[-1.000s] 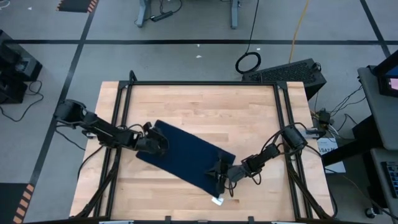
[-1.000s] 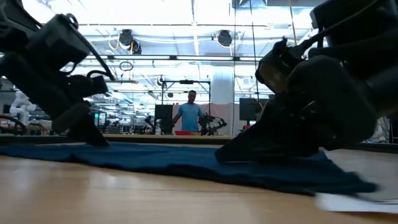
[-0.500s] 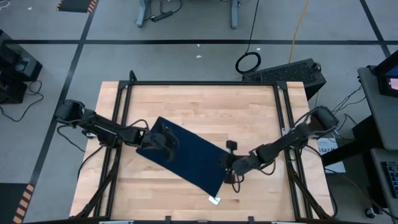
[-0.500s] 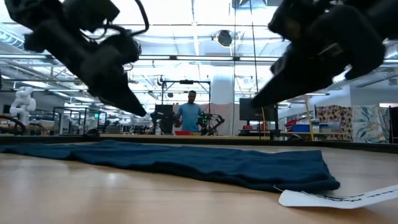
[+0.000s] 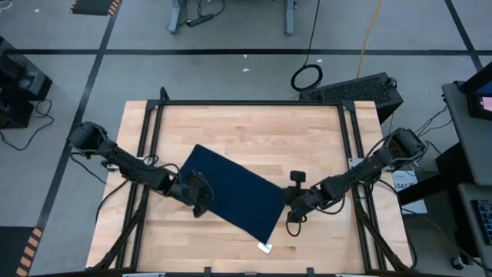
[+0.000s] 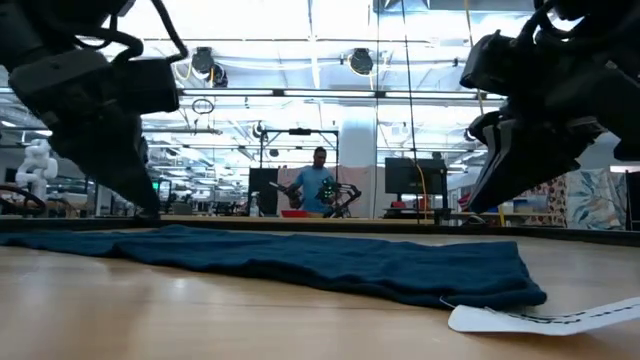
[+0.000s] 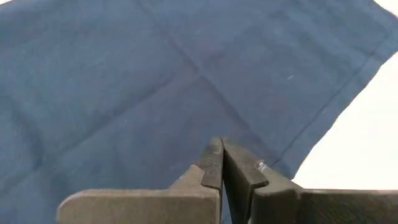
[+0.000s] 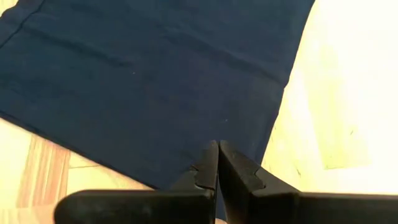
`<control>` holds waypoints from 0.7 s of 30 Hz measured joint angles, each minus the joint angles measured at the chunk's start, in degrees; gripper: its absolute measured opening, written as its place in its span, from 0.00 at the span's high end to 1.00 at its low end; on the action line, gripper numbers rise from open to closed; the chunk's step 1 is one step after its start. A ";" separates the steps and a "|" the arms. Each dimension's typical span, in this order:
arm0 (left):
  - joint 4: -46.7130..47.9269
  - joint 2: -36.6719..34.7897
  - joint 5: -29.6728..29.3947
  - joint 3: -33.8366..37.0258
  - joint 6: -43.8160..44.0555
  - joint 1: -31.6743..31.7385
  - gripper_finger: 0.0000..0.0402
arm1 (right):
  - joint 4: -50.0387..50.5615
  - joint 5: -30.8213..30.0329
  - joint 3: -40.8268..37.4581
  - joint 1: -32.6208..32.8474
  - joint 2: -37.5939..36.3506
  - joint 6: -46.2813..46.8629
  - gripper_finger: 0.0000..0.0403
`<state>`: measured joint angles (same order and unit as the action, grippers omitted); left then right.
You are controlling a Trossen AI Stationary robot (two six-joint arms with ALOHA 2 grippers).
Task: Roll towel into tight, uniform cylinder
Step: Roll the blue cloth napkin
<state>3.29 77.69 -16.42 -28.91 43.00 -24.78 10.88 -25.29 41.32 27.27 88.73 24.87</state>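
Note:
The dark navy towel [image 5: 234, 192] lies spread flat and slanted on the wooden table, one layer, its underside on the wood. It also shows in the low view [image 6: 330, 262]. Its white tag [image 5: 266, 248] sticks out at the near corner and lies on the wood [image 6: 540, 317]. My left gripper [image 5: 201, 201] is shut and hovers just over the towel's near-left edge [image 7: 219, 149]. My right gripper [image 5: 286, 203] is shut and hovers over the towel's right corner [image 8: 216, 149]. In the low view both fingertip pairs, left [image 6: 145, 208] and right [image 6: 480, 208], end above the cloth.
Black frame rails [image 5: 246, 102] run along the table's far, left and right edges. Bare wood [image 5: 261, 131] lies beyond the towel on the far side and along the near edge. A person [image 6: 318, 185] stands far off in the room behind.
Both grippers have risen off the towel, which they were down on a second ago. My left gripper has then gone toward the near edge along the towel's left side. My right gripper has drawn back toward the table's right edge. The towel stays flat.

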 joint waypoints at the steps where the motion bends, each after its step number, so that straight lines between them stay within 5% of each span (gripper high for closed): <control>1: 0.69 0.05 -0.03 0.00 0.05 0.00 0.98 | 0.08 0.05 0.00 0.00 0.00 -0.01 0.99; 11: 2.63 1.60 -7.89 1.33 -3.26 1.21 0.98 | 1.72 -5.16 0.00 -1.25 -0.09 0.67 0.97; 21: -0.96 9.30 -6.19 1.53 -3.35 4.99 0.98 | -0.94 0.80 -2.89 -1.21 2.19 -0.58 0.93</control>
<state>2.33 86.99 -22.61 -27.38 39.65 -19.79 9.94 -24.49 38.43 26.06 90.91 24.28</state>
